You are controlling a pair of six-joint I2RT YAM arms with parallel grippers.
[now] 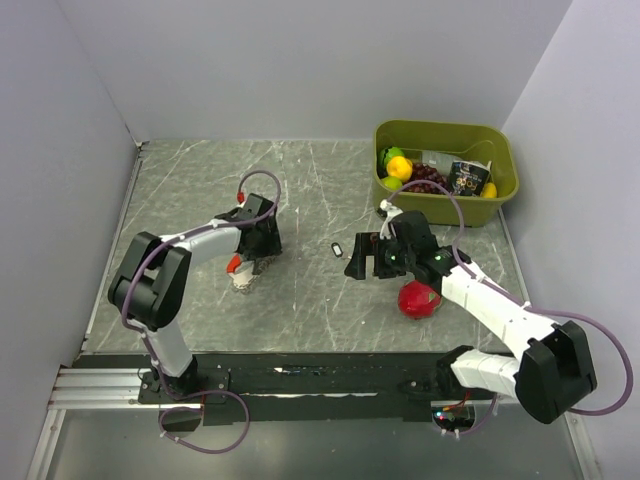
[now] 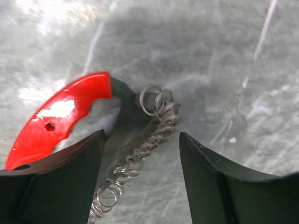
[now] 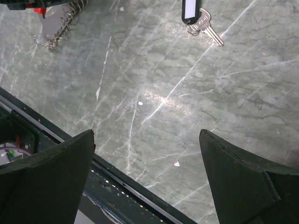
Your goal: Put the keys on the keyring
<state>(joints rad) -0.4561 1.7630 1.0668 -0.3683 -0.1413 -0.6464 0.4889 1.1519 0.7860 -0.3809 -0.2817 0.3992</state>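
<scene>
The keyring is a curved red plate (image 2: 56, 119) with a row of silvery wire rings (image 2: 149, 144), lying on the table under my left gripper (image 1: 248, 266). The left wrist view has that gripper (image 2: 141, 135) open, its fingers on either side of the ring row, the left finger beside the red plate. A small silver key (image 3: 209, 30) on a black tag (image 3: 189, 10) lies apart at mid-table (image 1: 336, 249). My right gripper (image 3: 145, 133) hovers open and empty just right of the key (image 1: 356, 262). The keyring shows in the far corner of its view (image 3: 60, 25).
A red fruit with green leaves (image 1: 418, 298) lies under the right arm. At the back right stands a green bin (image 1: 440, 128) holding toy fruit and a packet. The black rail (image 3: 117, 186) runs along the table's near edge. Walls close in on three sides.
</scene>
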